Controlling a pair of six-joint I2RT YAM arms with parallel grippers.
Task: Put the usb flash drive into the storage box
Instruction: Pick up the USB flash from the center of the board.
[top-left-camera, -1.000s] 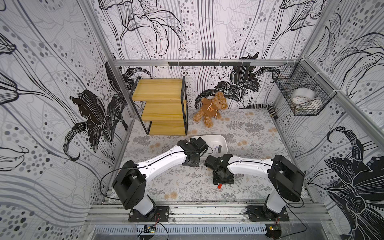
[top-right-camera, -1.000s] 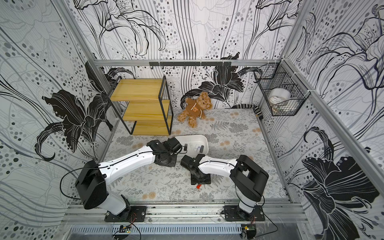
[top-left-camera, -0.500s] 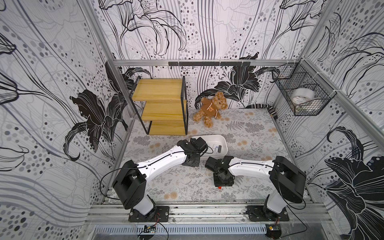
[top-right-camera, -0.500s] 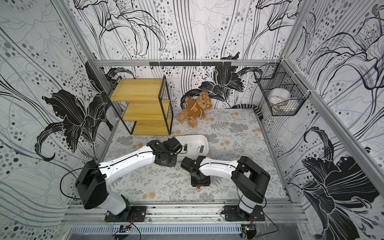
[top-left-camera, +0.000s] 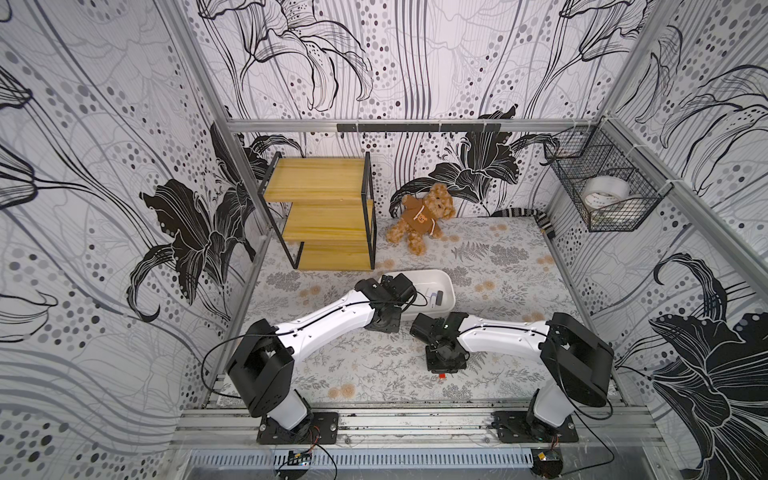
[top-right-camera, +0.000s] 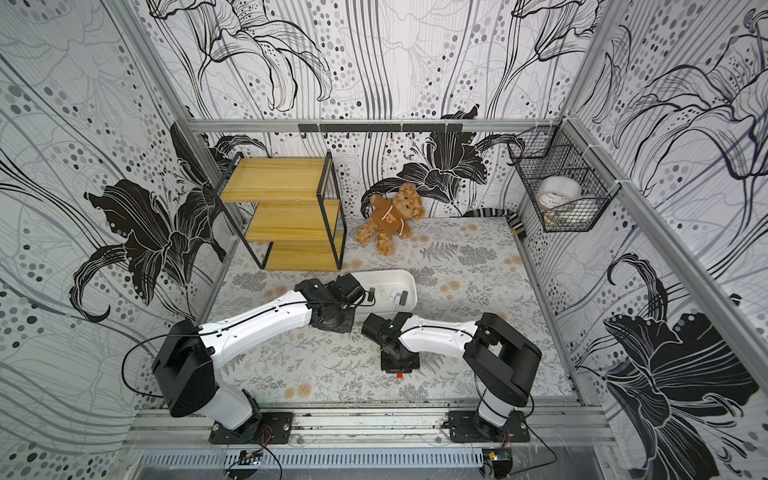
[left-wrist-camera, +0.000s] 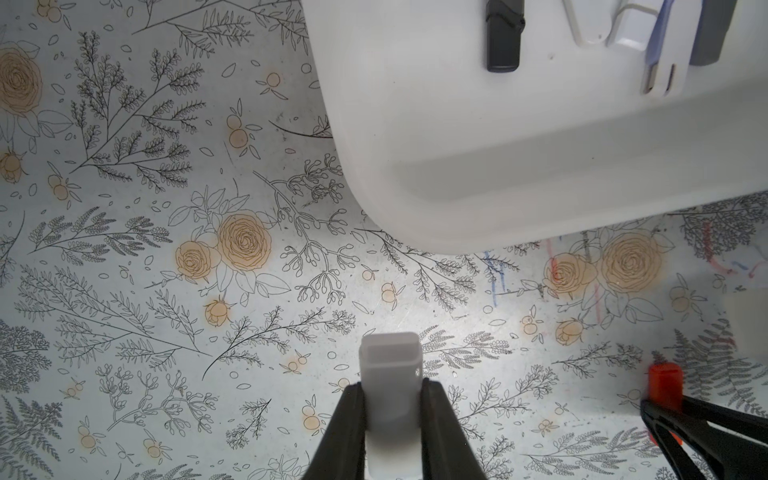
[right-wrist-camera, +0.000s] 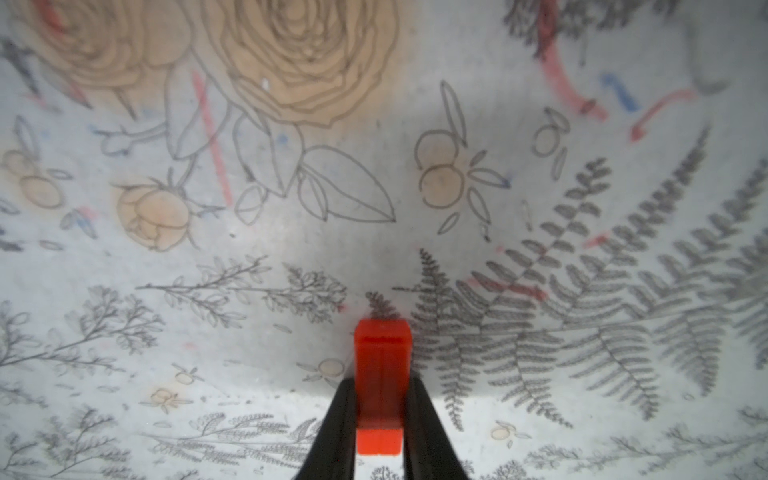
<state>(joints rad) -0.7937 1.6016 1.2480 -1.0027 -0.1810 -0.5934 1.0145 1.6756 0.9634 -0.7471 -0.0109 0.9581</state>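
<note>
The storage box is a shallow white tub in mid-table, seen in both top views, with several small drives and adapters lying in it. Its rounded corner fills the upper right of the left wrist view. My left gripper is shut on a white usb flash drive, held over the mat just short of that corner. My right gripper is shut on a red usb flash drive, low at the mat near the front edge. The red drive peeks out under the right wrist.
A wooden three-step shelf stands at the back left, with a teddy bear beside it. A black wire basket holding a tape roll hangs on the right wall. The two wrists are close together in front of the tub.
The right gripper's jaws have closed onto the red flash drive. The left arm and its white drive have stayed put.
</note>
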